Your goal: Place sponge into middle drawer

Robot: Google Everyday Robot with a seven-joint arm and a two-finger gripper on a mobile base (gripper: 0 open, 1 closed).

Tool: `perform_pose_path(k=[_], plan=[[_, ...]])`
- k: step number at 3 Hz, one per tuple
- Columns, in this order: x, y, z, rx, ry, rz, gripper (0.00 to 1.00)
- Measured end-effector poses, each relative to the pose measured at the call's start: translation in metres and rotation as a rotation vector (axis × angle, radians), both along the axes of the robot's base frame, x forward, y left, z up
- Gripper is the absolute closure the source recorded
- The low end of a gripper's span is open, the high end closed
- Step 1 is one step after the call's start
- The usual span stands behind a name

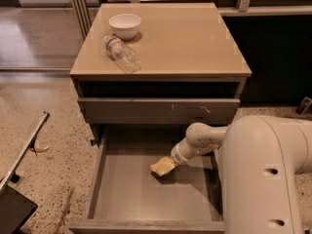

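The sponge [161, 167], a pale yellow foam block, is tilted at the tip of my arm, just above the floor of the middle drawer [131, 199], with its shadow right under it. The drawer is pulled fully open, wide and grey with a smooth floor. My gripper [167, 165] reaches in from the right, over the drawer's right half, and is opening at the sponge. The sponge covers most of its fingers.
Above the open drawer is a closed grey drawer front [158, 110] with pale scratch marks. A white bowl [125, 25] and a lying plastic bottle [122, 54] sit on the cabinet top [195, 38]. My white arm body [268, 179] fills the lower right. A metal frame [24, 150] lies on the floor at left.
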State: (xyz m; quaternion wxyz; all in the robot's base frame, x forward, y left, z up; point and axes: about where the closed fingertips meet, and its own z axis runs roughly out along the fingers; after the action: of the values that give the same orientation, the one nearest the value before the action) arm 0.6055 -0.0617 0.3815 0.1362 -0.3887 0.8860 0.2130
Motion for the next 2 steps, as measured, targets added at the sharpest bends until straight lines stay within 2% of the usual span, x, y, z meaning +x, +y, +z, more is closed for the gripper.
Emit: perform_pose_path(k=[1,2], plan=[[0.0068,0.0111,-0.0051,0.050,0.005,0.080,0.37],[0.0091,0.0118,-0.0037,0.052,0.002,0.092,0.14]])
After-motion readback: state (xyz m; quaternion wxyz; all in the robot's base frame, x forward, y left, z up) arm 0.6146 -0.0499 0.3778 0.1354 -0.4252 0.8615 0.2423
